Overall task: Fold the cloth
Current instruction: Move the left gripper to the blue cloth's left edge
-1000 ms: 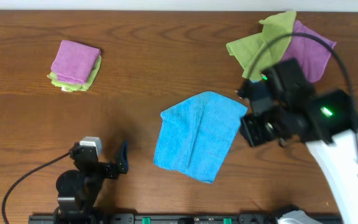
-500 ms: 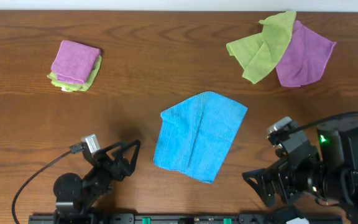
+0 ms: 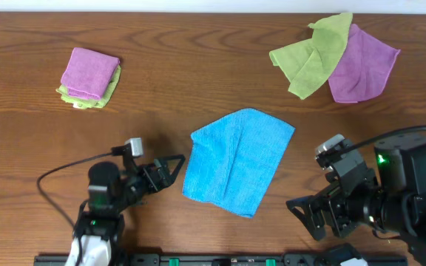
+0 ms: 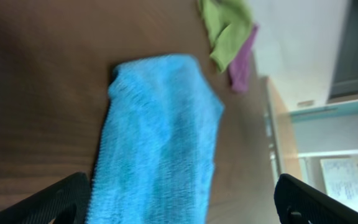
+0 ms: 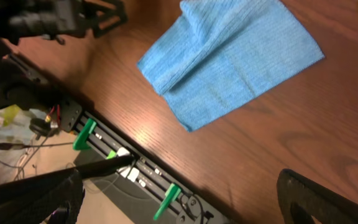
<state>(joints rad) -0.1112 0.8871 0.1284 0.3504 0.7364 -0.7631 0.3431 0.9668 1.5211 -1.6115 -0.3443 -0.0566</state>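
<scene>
The sky-blue cloth (image 3: 237, 161) lies folded over on the table's middle, with a ridge running along it. My left gripper (image 3: 172, 171) is open just left of the cloth's lower left edge and points at it. In the left wrist view the cloth (image 4: 160, 137) fills the space ahead of the open gripper (image 4: 179, 211), with nothing held. My right gripper (image 3: 304, 219) is open near the front right, apart from the cloth. The right wrist view shows the cloth (image 5: 235, 56) far ahead of the empty gripper (image 5: 179, 199).
A folded purple and lime-green stack (image 3: 89, 76) sits at the back left. A loose lime-green cloth (image 3: 309, 59) overlaps a purple cloth (image 3: 364, 66) at the back right. A black mounting rail (image 5: 123, 155) with green clips runs along the front edge.
My right arm pulled back from the cloth's right edge to the front right, and its jaws opened. My left arm swung toward the cloth's left edge. The cloth has not moved.
</scene>
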